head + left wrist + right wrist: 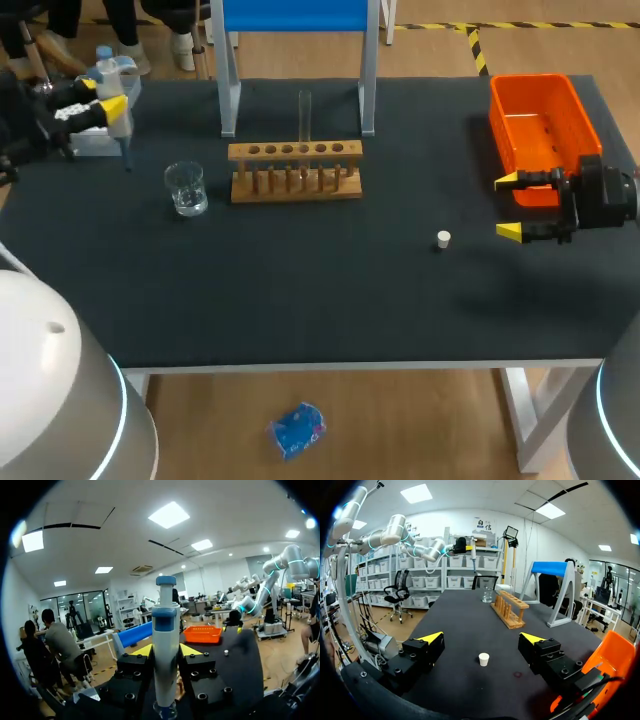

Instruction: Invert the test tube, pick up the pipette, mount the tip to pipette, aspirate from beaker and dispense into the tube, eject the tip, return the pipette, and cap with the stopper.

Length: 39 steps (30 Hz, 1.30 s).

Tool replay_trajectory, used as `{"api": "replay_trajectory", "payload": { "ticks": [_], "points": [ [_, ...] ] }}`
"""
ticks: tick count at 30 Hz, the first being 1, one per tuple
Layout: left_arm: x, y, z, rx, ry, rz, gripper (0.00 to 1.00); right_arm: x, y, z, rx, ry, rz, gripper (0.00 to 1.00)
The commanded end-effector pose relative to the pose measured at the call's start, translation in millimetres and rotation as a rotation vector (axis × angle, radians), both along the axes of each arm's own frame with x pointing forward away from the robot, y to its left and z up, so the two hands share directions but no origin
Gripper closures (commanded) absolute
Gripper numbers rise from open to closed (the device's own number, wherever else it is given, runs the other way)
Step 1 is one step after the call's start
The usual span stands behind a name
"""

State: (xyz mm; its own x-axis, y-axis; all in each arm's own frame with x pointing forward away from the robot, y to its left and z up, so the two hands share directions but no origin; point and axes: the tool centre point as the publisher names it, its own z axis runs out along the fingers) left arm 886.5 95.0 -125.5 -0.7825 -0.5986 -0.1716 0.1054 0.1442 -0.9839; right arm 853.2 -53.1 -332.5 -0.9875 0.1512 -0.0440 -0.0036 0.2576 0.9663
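Note:
At the table's far left my left gripper is shut on the white and blue pipette, which hangs tip down above the table. The left wrist view shows the pipette upright between the yellow-tipped fingers. A glass beaker holding clear liquid stands left of the wooden rack. One test tube stands upright in the rack. The small white stopper lies on the mat at the right. My right gripper is open just right of it, and the stopper lies just past its spread tips.
An orange bin sits at the far right corner, behind my right gripper. A blue frame on grey legs stands behind the rack. A small grey holder lies under my left gripper.

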Motion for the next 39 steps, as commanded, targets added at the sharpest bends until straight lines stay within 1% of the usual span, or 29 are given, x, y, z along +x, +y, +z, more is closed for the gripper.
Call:
{"api": "replay_trajectory", "payload": {
  "ticks": [1,3,5,10,13,16,39],
  "points": [
    [29.6,2.9,3.1,0.006,0.017,-0.059,1.0,-1.0,0.1,0.8,-0.003,-0.001,-0.001,0.0],
    [43.4,6.0,2.8,0.008,0.023,-0.058,1.0,-1.0,0.1,0.8,-0.003,-0.001,-0.001,0.0],
    [52.6,2.5,1.1,-0.005,0.031,-0.042,1.0,-1.0,0.1,0.8,-0.003,-0.001,-0.001,0.0],
    [77.4,-2.9,-3.4,-0.009,0.041,-0.03,1.0,-1.0,0.1,0.8,-0.003,-0.001,-0.001,0.0],
    [90.3,-3.5,-6.8,-0.018,0.048,-0.014,1.0,-1.0,0.1,0.8,-0.003,-0.001,-0.001,0.0],
    [98.2,-5.5,-9.1,-0.029,0.052,-0.003,1.0,-1.0,0.1,0.8,-0.003,-0.001,-0.001,0.0],
    [100.0,-6.6,-9.8,-0.027,0.056,-0.003,1.0,-1.0,0.1,0.8,-0.003,-0.001,-0.001,0.0]
  ]
}}
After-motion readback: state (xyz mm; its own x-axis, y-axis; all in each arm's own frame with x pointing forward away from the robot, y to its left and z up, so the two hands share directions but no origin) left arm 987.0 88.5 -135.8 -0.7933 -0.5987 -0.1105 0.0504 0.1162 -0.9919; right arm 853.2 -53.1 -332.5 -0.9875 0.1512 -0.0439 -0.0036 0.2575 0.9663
